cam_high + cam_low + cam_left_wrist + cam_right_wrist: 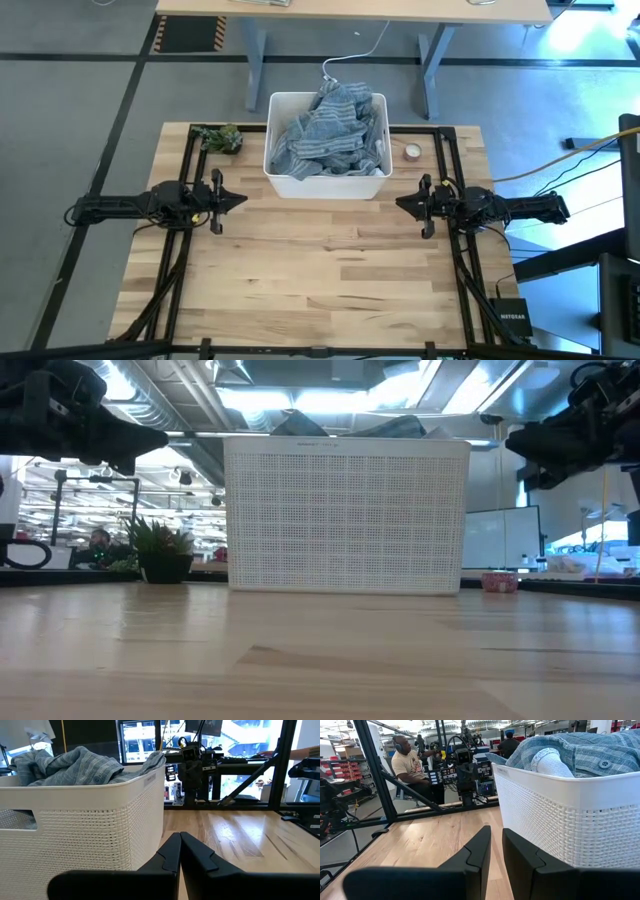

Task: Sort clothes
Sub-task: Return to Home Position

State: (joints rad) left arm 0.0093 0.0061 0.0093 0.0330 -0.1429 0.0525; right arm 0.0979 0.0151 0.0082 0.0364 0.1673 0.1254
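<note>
The clothes (330, 135) are piled in a white perforated basket (327, 186) at the far middle of the table, with a blue-grey striped garment on top. They also show in the left wrist view (75, 765) and the right wrist view (580, 750). My left gripper (242, 199) hovers at the table's left, pointing right, shut and empty (180, 837). My right gripper (398, 203) hovers at the table's right, pointing left, with its fingers a narrow gap apart and empty (496, 832). Both are nearer than the basket's front corners.
A small green-brown lump (218, 138) sits at the far left of the table. A small pink-topped round thing (412, 152) lies to the right of the basket. A black frame (190, 160) runs along the table's sides. A seated person (407, 762) is beyond the table.
</note>
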